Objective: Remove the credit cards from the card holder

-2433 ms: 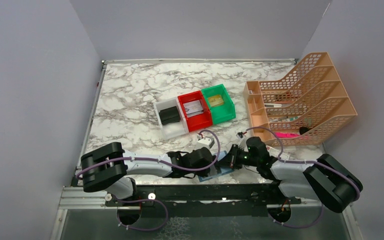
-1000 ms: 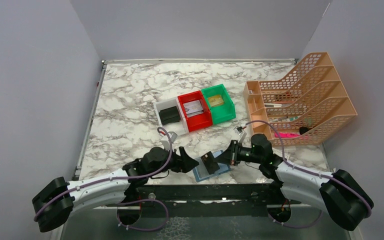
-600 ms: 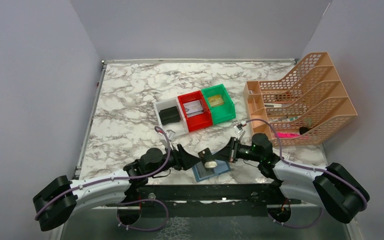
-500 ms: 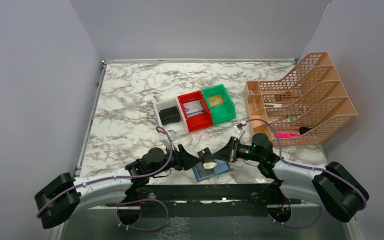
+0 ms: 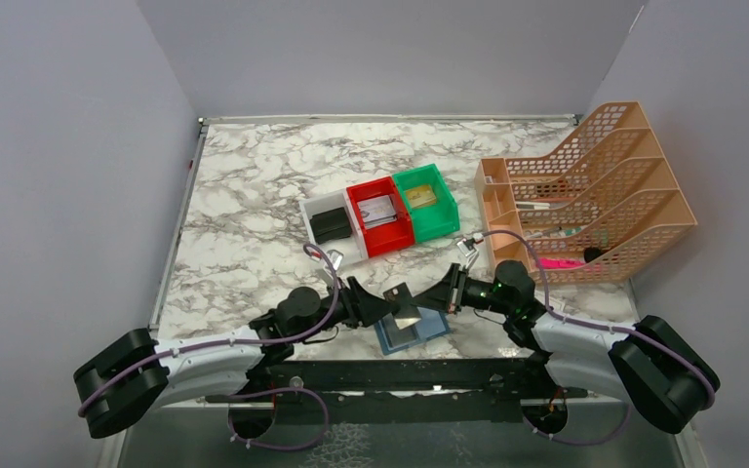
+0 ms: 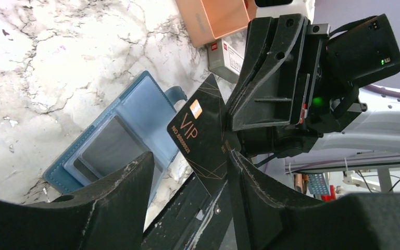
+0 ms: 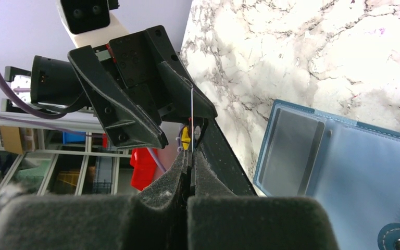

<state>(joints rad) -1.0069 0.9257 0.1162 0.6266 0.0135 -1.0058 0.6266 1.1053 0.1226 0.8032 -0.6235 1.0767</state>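
- Top view: fixed high above and behind both arm bases, looking down and forward over the whole counter (image 5: 254,195) from far off.
- Left wrist view: close behind the left tool (image 6: 190,166), looking along it at the right tool (image 6: 232,133), with the counter tilted.
- Right wrist view: close behind the right tool, facing the left tool.
- All three share the open card holder (image 5: 429,329) and the black card (image 6: 200,138) between the tools.
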